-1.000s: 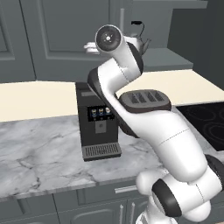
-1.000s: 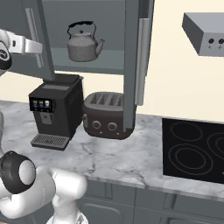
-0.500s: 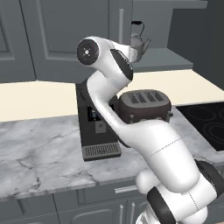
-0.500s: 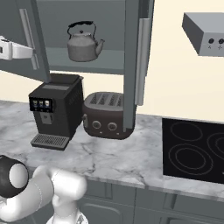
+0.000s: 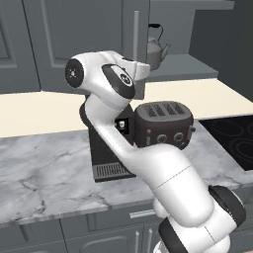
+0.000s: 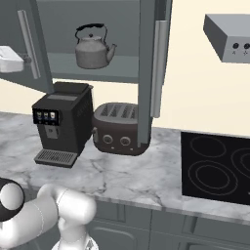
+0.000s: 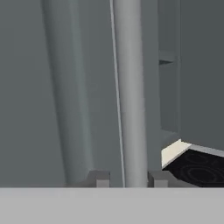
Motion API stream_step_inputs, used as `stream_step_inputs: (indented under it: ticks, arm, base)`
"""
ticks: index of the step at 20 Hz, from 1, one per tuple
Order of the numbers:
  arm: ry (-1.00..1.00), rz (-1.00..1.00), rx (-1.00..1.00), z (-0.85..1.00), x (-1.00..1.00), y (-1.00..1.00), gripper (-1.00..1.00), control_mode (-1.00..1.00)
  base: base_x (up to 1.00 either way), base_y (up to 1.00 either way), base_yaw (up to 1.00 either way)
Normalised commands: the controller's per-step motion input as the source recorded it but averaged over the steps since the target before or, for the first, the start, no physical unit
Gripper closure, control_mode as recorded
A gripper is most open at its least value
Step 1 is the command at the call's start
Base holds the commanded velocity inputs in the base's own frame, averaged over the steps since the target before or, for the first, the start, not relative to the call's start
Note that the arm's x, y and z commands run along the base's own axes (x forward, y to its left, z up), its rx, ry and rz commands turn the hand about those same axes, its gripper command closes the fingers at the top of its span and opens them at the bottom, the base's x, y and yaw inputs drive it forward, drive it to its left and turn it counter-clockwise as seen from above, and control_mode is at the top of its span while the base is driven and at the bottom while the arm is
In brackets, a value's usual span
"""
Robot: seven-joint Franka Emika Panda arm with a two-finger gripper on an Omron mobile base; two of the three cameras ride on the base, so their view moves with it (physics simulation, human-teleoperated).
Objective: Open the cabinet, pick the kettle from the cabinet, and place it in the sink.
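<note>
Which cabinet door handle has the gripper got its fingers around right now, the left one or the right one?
The left door's handle: in the hand view that silver bar runs up between the two fingertips of the gripper. The right door's handle hangs free above the toaster.

Cabinet (image 6: 146,73) open, upper centre of frame; kettle (image 6: 93,47) upright on its grey shelf. Below: coffee machine (image 6: 61,122) left, toaster (image 6: 117,128) just beside it. Stovetop (image 6: 215,168) lower right. Range hood (image 6: 227,29) upper right.

Arm raised high, elbow bent; gripper (image 7: 128,178) jaws narrowly parted.
</note>
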Motion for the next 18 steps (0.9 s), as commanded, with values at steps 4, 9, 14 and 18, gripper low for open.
stream_step_inputs:
  ticks: [4, 9, 14, 18]
  arm:
    - [-0.02, -0.17, 0.00, 0.03, -0.32, 0.41, 1.00, -1.00]
    - [-0.01, -0.09, 0.01, 0.03, -0.36, 0.39, 1.00, -1.00]
    - [-0.08, 0.11, 0.15, 0.08, -0.46, 0.07, 1.00, -1.00]
    - [-0.22, 0.29, 0.23, 0.00, -0.41, -0.12, -1.00, -1.00]
  base:
    - [0.00, 0.00, 0.00]
    - [0.00, 0.00, 0.00]
    - [0.00, 0.00, 0.00]
    - [0.00, 0.00, 0.00]
